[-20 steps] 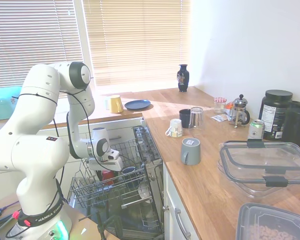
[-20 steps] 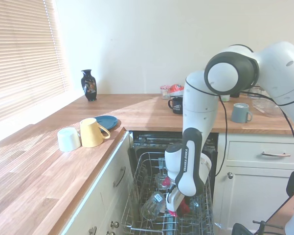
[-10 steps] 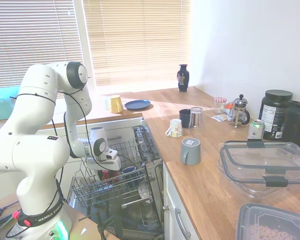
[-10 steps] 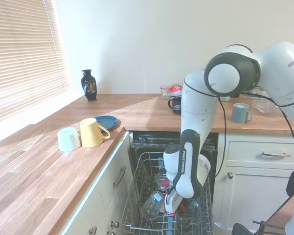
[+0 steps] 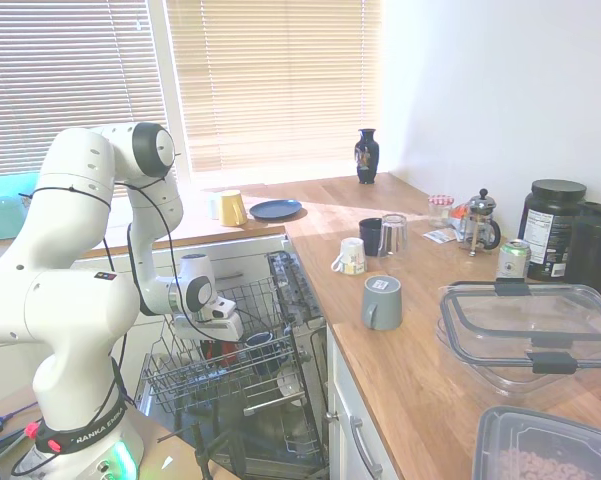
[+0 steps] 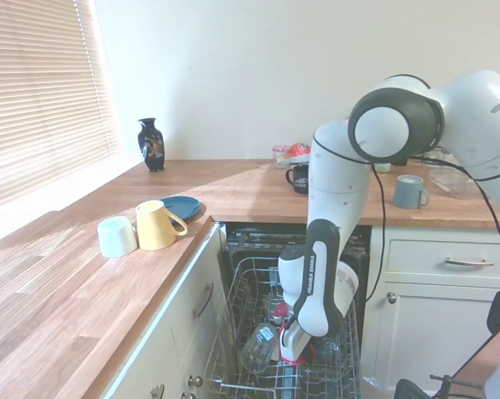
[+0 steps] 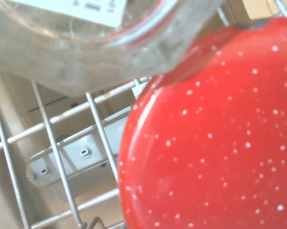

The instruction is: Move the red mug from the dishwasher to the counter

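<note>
Right now the white two-finger gripper (image 6: 293,353) is down inside the grey wire rack (image 6: 248,293) of the built-in dark-interior dishwasher (image 5: 298,300), w/ the small glossy dark-red ceramic mug (image 6: 294,359) directly at its tip. In the second exterior view a sliver of red shows just under the white hand, so the mug lies below and very slightly fwd of the hand, not off to one side. The wrist view agrees: the speckled red surface (image 7: 215,143) fills most of the picture from very close, w/ rack wires beside it. Whether the fingers are closed on the mug or only straddling it I can't tell; the hand's body hides them in both exterior views. The mug's long axis isn't readable either, too much is covered. A clear glass tumbler w/ a white label (image 6: 258,347) lies tilted in the rack just beside the mug, on the side toward the white cabinets; judging by that, any lift should go straight up before swinging. The long light-brown wood-plank counter (image 6: 233,187) sits well above the rack, w/ free space near the dishwasher's top edge. The mug isn't out yet.
</note>
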`<state>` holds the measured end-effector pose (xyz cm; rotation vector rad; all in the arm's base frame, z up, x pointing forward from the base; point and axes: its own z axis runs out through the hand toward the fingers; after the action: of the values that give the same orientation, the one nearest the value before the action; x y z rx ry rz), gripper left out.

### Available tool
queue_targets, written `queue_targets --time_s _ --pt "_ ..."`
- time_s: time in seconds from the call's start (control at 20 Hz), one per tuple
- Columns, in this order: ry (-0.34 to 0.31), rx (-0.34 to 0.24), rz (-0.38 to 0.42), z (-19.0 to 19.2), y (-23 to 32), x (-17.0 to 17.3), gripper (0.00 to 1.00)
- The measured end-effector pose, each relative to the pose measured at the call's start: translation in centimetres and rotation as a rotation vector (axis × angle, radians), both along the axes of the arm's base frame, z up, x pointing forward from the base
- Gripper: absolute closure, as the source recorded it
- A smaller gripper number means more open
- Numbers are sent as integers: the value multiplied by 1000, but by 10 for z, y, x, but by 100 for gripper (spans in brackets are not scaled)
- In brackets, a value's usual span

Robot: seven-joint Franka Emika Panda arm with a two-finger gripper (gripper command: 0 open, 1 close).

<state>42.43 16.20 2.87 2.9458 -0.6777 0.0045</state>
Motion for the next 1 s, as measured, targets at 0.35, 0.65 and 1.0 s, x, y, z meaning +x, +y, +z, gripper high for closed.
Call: queue_targets --time_s 0.35,0.65,1.0 --pt "-24 0 -5 37 -5 -5 100" --pt "-97 -14 -11 148 -36 17 100" --pt "-188 8 -29 324 -61 57 100"
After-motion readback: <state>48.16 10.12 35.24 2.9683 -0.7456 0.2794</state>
